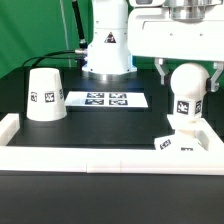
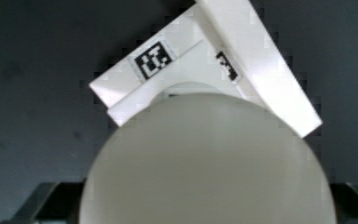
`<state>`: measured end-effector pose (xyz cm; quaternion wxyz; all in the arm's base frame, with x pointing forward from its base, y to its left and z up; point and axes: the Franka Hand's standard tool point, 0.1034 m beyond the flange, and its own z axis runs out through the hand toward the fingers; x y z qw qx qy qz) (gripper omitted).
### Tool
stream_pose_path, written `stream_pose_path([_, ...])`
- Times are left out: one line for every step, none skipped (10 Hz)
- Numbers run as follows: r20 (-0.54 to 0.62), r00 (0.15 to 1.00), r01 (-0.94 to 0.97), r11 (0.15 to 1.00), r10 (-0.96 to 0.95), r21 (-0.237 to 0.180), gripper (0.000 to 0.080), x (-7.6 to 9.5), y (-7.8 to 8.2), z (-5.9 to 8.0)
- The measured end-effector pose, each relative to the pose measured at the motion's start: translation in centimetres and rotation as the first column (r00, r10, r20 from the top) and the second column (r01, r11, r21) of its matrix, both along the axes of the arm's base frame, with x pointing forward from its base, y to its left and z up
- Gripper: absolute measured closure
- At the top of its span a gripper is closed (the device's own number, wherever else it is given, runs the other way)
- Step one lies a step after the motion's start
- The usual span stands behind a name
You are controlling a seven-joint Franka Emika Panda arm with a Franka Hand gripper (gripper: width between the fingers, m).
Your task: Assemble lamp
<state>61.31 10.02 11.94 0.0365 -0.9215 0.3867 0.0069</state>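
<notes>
The white ball-shaped bulb (image 1: pixel 186 95) stands upright on the small flat square base (image 1: pixel 178 143) at the exterior view's right, near the front wall. My gripper (image 1: pixel 187 78) is over the bulb with a finger on each side of its top. The jaws have closed on the bulb's top. In the wrist view the bulb (image 2: pixel 202 160) fills the picture, with the tagged base (image 2: pixel 185 65) beyond it. The fingers (image 2: pixel 39 203) show only at the picture's corners. The tapered shade (image 1: pixel 45 95) stands mouth down at the exterior view's left.
The marker board (image 1: pixel 105 99) lies flat on the black table between the shade and the bulb. A low white wall (image 1: pixel 90 157) runs along the front and up both sides. The robot's white pedestal (image 1: pixel 107 45) stands behind the marker board.
</notes>
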Motion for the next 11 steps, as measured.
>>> stream_pose_path([-0.010,0.996,0.086,0.996,-0.086,0.000,0.0219,-0.11,0.09,-0.05])
stream_pose_path([-0.018,0.987,0.162,0.987,-0.162,0.003,0.0219,-0.17,0.20,-0.10])
stream_pose_path([-0.026,0.974,0.226,0.974,-0.225,0.009,0.0219,-0.20,0.20,-0.16])
stream_pose_path([-0.031,0.963,0.268,0.963,-0.268,0.011,0.0219,-0.20,0.22,-0.17])
stream_pose_path([-0.036,0.946,0.322,0.947,-0.322,0.012,0.0219,-0.22,0.32,-0.17])
stream_pose_path([-0.042,0.933,0.358,0.934,-0.357,0.016,0.0219,-0.23,0.44,-0.16])
stream_pose_path([-0.042,0.935,0.352,0.936,-0.351,0.018,0.0167,-0.23,0.49,-0.18])
stream_pose_path([-0.039,0.954,0.299,0.954,-0.298,0.019,0.0167,-0.24,0.51,-0.17])
stream_pose_path([-0.035,0.973,0.228,0.973,-0.227,0.020,0.0113,-0.26,0.51,-0.17])
stream_pose_path([-0.028,0.989,0.145,0.989,-0.145,0.020,0.0104,-0.27,0.51,-0.23])
stream_pose_path([-0.018,1.000,0.021,1.000,-0.020,0.021,0.0104,-0.22,0.56,-0.32])
